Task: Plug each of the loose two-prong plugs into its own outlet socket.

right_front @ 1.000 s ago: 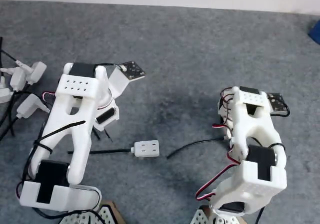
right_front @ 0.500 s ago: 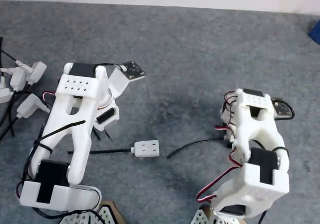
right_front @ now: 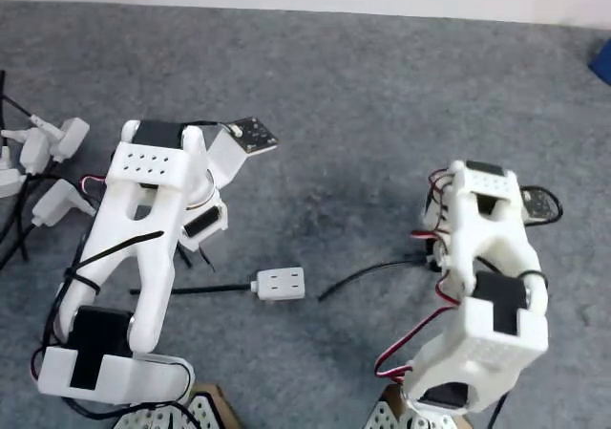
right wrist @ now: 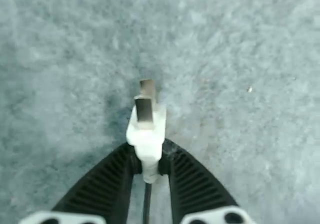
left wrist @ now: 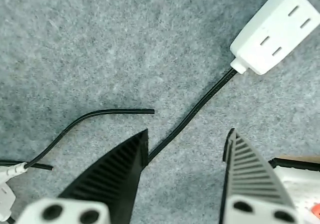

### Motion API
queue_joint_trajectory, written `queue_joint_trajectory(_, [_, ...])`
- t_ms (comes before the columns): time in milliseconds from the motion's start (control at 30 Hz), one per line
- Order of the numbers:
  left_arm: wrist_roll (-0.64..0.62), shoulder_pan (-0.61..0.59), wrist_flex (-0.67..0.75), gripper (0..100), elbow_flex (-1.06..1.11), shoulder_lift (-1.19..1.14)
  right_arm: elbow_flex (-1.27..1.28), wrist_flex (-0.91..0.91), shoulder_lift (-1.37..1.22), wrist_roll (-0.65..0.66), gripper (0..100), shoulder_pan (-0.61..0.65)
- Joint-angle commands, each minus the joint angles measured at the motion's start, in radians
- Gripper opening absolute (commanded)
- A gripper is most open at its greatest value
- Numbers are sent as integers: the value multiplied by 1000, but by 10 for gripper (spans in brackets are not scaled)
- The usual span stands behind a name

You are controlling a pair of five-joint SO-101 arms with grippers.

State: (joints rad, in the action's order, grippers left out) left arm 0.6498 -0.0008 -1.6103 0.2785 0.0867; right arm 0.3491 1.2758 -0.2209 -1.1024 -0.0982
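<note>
1. My right jaws are pinching a white two-prong plug [right wrist: 145, 129] by its body. Its prongs point ahead, close to the grey desk [right_front: 363, 95], and its black lead [right_front: 368, 276] trails toward the middle of the desk.
2. My left jaws are spread with nothing between them. They hang over the black cord [left wrist: 195, 112] that runs to the white outlet block [right_front: 280, 284].
3. The outlet block lies flat between my two arms, slots facing up (every pair looks unfilled from here).
4. As I judge it, the step in hand is carrying the first plug. It is grasped but not yet at the block, which lies well apart from it.
5. Next I should swing the right arm over to the block, tip the plug so its prongs point down, and line them up with one pair of slots before pressing.
6. The block looks light and loose, so it may skate under the push. Closing my left jaws on it or its cord would steady it.
7. More plugs [right_front: 48, 147] wait in a cluster at the far left edge of the desk (their turn comes later).
</note>
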Motion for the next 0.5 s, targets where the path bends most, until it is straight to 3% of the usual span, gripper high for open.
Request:
queue_joint_trajectory(0, [-5, -4, -6, 256, -12, 44, -136, 157, 1, 14, 13, 27])
queue_joint_trajectory(367, [-5, -4, -9, 256, -8, 44, -76, 67, 1, 21, 13, 25])
queue_joint_trajectory(467, [-6, -4, -9, 256, -7, 44, -76, 65, 1, 189, 8, 25])
